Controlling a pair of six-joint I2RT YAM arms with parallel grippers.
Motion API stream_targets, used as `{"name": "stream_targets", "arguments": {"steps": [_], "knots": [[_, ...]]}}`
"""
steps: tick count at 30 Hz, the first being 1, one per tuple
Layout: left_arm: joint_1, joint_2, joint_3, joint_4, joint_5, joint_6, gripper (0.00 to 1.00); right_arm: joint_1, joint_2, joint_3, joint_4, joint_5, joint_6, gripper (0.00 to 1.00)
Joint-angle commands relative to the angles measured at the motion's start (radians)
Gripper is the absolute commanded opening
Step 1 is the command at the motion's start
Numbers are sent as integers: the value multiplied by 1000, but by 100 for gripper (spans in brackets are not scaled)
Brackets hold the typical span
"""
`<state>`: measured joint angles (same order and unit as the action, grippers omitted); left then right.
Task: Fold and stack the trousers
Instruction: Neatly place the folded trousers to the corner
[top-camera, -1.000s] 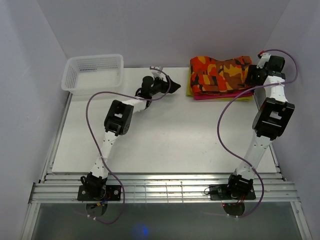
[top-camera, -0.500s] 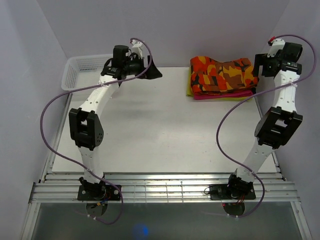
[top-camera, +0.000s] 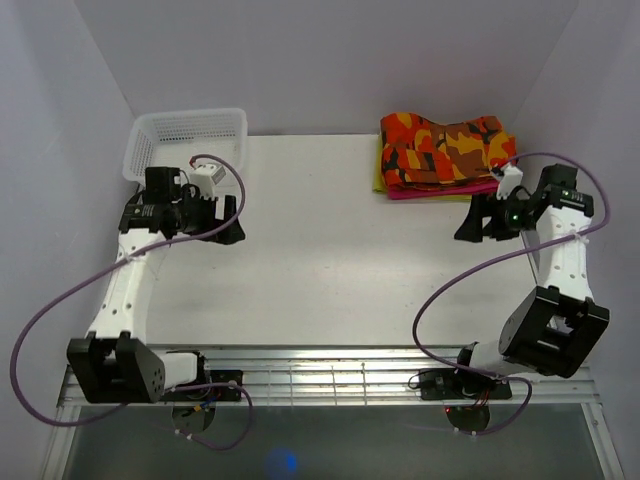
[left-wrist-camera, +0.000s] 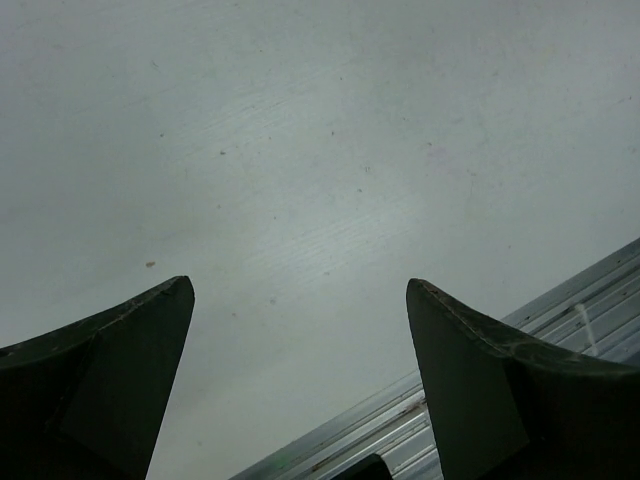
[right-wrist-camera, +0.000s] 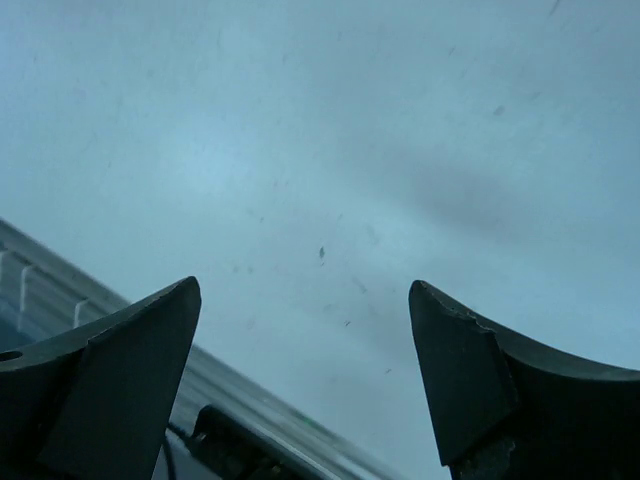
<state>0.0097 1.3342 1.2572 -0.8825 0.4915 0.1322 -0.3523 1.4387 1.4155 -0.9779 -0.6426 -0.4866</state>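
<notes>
The camouflage trousers (top-camera: 442, 148) lie folded at the back right of the table, on top of a magenta-pink cloth (top-camera: 432, 192) and a yellow cloth (top-camera: 379, 172). My right gripper (top-camera: 468, 228) hangs in front of that stack, apart from it, open with nothing between its fingers (right-wrist-camera: 120, 370). At the left side of the table my left gripper (top-camera: 232, 222) is open and empty too. In both wrist views only bare table shows between the fingers (left-wrist-camera: 110, 370), and the trousers are out of view there.
A white mesh basket (top-camera: 186, 143) stands at the back left corner, just behind the left arm. Metal rails (top-camera: 320, 370) run along the table's near edge. Purple cables loop from both arms. Walls close in on three sides.
Both arms have pulled back from the far edge toward the near side. The right gripper opened wider; the left stayed open.
</notes>
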Motion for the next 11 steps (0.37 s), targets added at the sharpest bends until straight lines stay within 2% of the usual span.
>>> {"name": "stream_targets", "arguments": {"steps": [1,6,11], "knots": [[-11,-166,-117,-16,-68,119,98,15,-127,-208,19,-54,0,90],[-11,-211,-200,-30,-30,98,98,33,-253,-366,73,-52,29,90],[-11,-236,-187,-1,7,78,98,44,-297,-391,59,-37,19,90]]}}
